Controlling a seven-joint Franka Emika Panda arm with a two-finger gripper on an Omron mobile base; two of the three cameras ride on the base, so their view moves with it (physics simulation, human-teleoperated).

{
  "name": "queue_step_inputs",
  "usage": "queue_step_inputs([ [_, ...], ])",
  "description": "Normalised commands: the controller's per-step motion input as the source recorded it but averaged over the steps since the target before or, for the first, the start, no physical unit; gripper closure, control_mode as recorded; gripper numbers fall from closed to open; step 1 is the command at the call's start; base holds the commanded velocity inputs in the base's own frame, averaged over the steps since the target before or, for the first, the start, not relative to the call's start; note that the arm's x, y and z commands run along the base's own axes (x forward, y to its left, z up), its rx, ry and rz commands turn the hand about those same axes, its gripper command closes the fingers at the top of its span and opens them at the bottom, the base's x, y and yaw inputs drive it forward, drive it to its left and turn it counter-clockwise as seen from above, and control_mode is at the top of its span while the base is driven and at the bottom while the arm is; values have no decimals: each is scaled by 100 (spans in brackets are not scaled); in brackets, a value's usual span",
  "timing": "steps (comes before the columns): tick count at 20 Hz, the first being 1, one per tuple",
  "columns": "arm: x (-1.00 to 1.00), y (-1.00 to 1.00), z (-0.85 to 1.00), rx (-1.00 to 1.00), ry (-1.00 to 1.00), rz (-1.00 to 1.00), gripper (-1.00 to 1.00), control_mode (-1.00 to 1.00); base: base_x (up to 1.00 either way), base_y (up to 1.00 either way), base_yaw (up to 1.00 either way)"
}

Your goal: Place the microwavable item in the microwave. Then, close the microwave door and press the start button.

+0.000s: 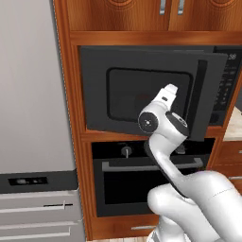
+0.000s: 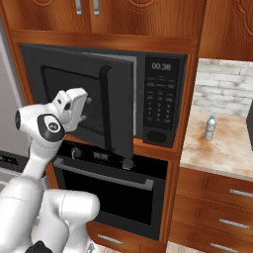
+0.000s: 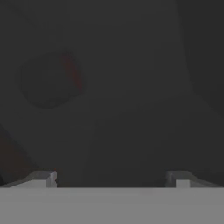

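The gripper (image 3: 112,177) stands close against the microwave door (image 1: 142,90), near the dark window. In the hand view the two finger tips are set far apart at the bottom, so the jaws are wide and hold nothing. The door is partly open: in the right base view its handle side stands out from the microwave (image 2: 163,89), and the vertical bar handle (image 2: 105,106) is just beside the hand.

Through the dark glass the hand view shows a dim round shape with a reddish streak; I judge this is the microwavable item (image 3: 50,78), already inside on the turntable, but it is too dark to be sure. If so, the first step is done. The door must now be pushed fully shut, and after that the start button on the keypad panel (image 2: 160,99) must be pressed. Farther away, a water bottle (image 2: 210,127) stands on the bench (image 2: 222,148).
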Motion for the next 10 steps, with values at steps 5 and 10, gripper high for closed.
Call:
queue_step_inputs([
  [5, 70, -2, 0, 5, 0, 3, -100, -100, 0, 0, 0],
  [10, 60, -3, 0, 6, 0, 2, -100, -100, 0, 0, 0],
])
